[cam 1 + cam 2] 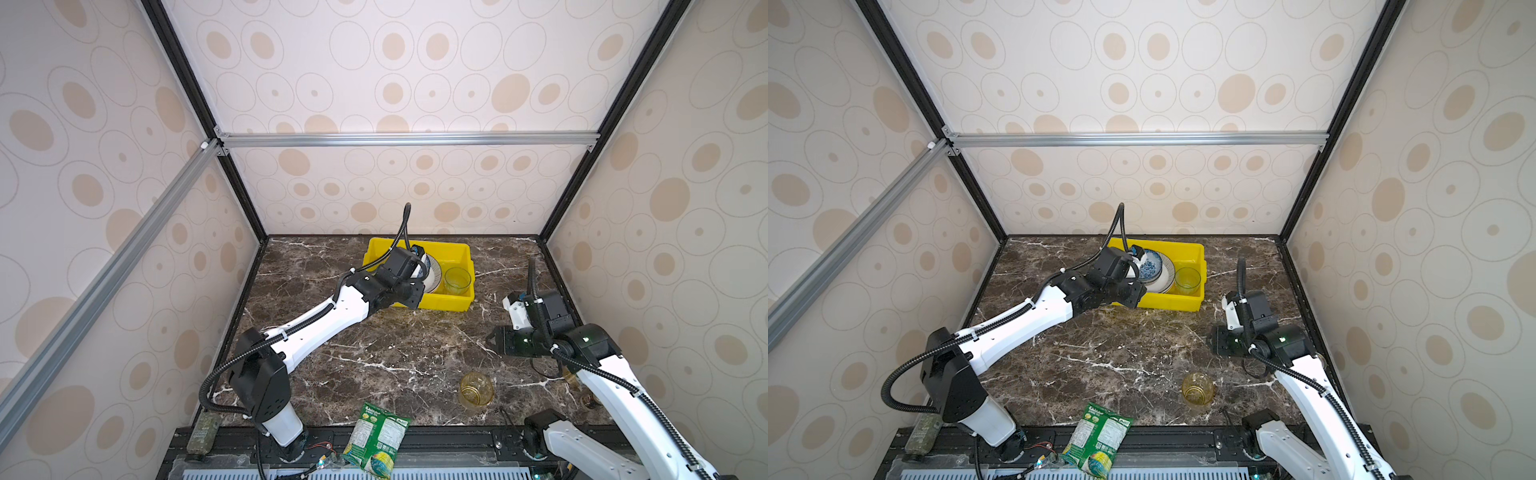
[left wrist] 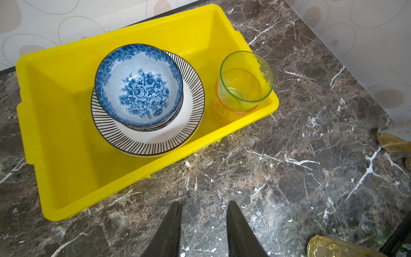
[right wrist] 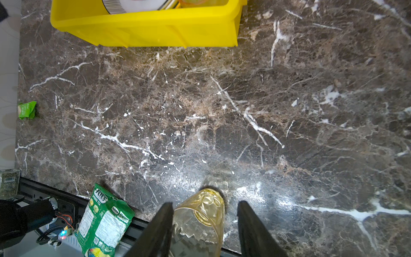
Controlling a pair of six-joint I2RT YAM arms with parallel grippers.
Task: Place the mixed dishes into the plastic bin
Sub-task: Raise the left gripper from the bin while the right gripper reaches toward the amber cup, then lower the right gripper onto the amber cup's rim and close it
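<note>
The yellow plastic bin stands at the back middle of the marble table. Inside it a blue floral bowl tops a small stack of bowls on a black-striped plate. Beside that stack a green tumbler sits in an orange-tinted one. My left gripper is open and empty, over bare marble at the bin's near wall. A faceted amber tumbler rests near the front right. My right gripper hovers open above it, not closed on it.
A green snack packet overhangs the front edge. A smaller green packet lies by the left wall and a bottle at the front left corner. Patterned walls enclose three sides.
</note>
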